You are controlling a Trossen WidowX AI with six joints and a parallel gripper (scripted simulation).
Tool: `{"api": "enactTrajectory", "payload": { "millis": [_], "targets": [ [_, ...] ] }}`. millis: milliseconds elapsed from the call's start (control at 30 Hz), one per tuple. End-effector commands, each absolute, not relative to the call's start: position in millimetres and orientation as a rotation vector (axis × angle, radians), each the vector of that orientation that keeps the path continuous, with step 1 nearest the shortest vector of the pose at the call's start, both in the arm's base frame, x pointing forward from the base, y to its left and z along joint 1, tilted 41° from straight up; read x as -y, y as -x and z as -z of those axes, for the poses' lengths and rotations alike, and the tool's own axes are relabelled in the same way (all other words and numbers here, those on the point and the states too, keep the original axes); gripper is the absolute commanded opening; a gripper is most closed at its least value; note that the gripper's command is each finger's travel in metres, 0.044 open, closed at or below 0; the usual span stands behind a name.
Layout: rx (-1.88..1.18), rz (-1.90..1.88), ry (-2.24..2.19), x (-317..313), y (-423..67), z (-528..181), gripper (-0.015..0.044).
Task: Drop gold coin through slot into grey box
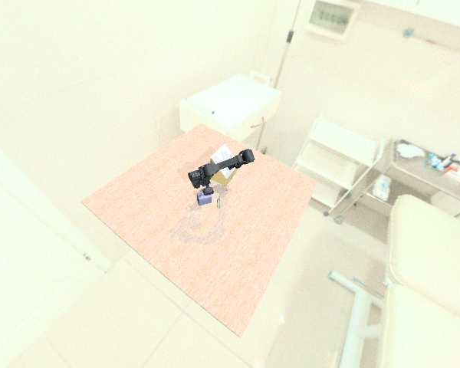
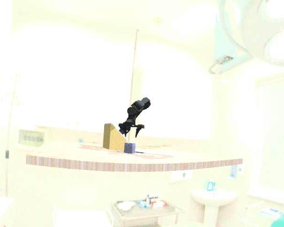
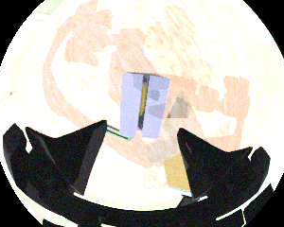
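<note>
No text, label, brand or number can be read in any view. The wall panel (image 1: pixel 332 18) shows faint marks, too blurred to make out.
</note>
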State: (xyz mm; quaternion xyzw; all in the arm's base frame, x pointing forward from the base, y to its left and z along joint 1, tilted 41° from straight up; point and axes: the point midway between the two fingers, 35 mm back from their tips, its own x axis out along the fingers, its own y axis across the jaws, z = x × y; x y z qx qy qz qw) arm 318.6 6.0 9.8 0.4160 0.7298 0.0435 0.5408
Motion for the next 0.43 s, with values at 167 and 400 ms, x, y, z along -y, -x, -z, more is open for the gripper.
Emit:
{"api": "enactTrajectory", "payload": {
  "millis": [167,400],
  "targets": [
    [-1.725,-0.103,-0.988,15.0,-319.2,-34.7,0.0440],
    [-1.725,-0.103,-0.988,15.0,-319.2,-34.7,0.0440]
  ]
}}
